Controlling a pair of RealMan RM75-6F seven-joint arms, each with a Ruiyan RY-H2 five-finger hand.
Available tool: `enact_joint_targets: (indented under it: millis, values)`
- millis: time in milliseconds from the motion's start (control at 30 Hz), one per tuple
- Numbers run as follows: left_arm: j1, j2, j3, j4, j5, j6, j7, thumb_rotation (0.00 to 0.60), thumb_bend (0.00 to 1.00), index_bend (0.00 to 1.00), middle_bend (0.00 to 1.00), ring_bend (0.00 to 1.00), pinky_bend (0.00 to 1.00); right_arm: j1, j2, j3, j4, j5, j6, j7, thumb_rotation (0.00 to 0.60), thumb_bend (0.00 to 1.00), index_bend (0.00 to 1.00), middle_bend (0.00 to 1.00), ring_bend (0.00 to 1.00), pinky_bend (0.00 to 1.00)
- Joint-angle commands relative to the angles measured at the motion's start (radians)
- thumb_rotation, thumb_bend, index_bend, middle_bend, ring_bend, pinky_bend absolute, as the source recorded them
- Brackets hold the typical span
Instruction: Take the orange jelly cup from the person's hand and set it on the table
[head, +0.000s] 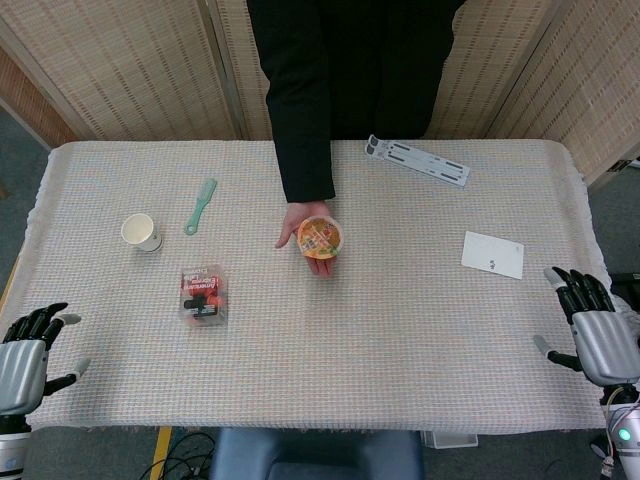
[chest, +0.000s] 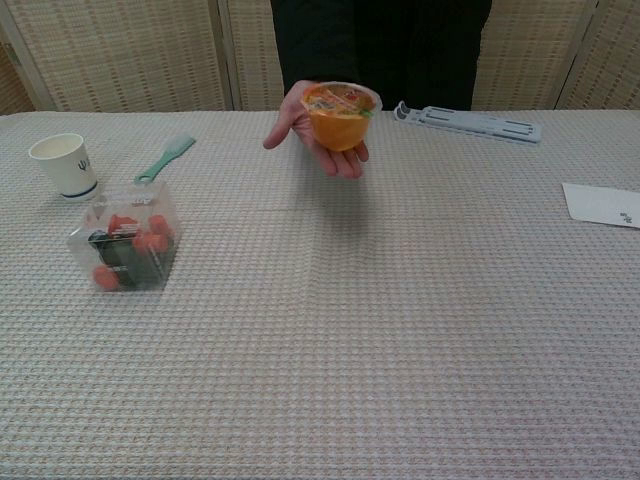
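Observation:
The orange jelly cup (head: 319, 237) (chest: 341, 115) rests upright on the open palm of the person's hand (head: 306, 235) (chest: 320, 135), held out above the middle of the table (head: 400, 320). It has a printed foil lid. My left hand (head: 28, 355) hangs at the table's near left corner, fingers spread, holding nothing. Over at the near right edge my right hand (head: 595, 330) is likewise spread and empty. Both hands are far from the cup and appear only in the head view.
A clear box of red sweets (head: 203, 296) (chest: 127, 247) lies left of centre. A paper cup (head: 141, 232) (chest: 64, 165) and a green brush (head: 200, 206) (chest: 165, 157) sit beyond it. A white card (head: 493, 254) (chest: 603, 204) and a grey strip (head: 417, 160) (chest: 468, 122) are on the right.

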Motion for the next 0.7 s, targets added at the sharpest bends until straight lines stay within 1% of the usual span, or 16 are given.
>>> enact_joint_targets:
  millis: [33,200,300,367,500,533,700]
  values:
    - [-0.001,0.001,0.000,0.002,0.000,-0.001,0.000,0.600,0.22,0.33,0.23,0.20,0.24,-0.002,0.003,0.002,-0.004,-0.004,-0.002,-0.002,0.600,0.25,0.00,0.06,0.00,0.02]
    - [0.001,0.007,-0.001,0.002,-0.002,0.001,-0.003,0.600,0.22,0.33,0.23,0.20,0.24,0.007,0.013,0.011,-0.015,-0.021,-0.015,-0.011,0.600,0.25,0.00,0.06,0.00,0.02]
    - [0.003,0.011,0.000,-0.002,0.000,0.004,-0.005,0.600,0.22,0.33,0.23,0.20,0.24,0.035,0.021,0.028,-0.034,-0.035,-0.043,-0.020,0.600,0.25,0.00,0.06,0.00,0.02]
    - [0.006,0.014,0.001,-0.005,0.002,0.008,-0.007,0.600,0.22,0.33,0.23,0.20,0.24,0.072,0.030,0.048,-0.057,-0.031,-0.088,-0.032,0.600,0.24,0.00,0.05,0.00,0.02]
    - [0.015,0.017,0.006,-0.005,0.005,0.020,-0.011,0.600,0.22,0.33,0.23,0.20,0.24,0.185,0.041,0.101,-0.098,0.005,-0.235,-0.062,0.600,0.22,0.00,0.02,0.00,0.02]
    - [0.017,0.017,0.008,-0.005,0.007,0.021,-0.013,0.600,0.22,0.33,0.23,0.20,0.24,0.228,0.036,0.120,-0.098,0.014,-0.287,-0.069,0.600,0.22,0.00,0.02,0.00,0.02]
    - [0.024,0.017,0.014,-0.008,0.012,0.026,-0.012,0.600,0.22,0.34,0.23,0.20,0.24,0.401,-0.023,0.203,-0.063,0.089,-0.480,-0.082,0.600,0.21,0.00,0.01,0.00,0.02]
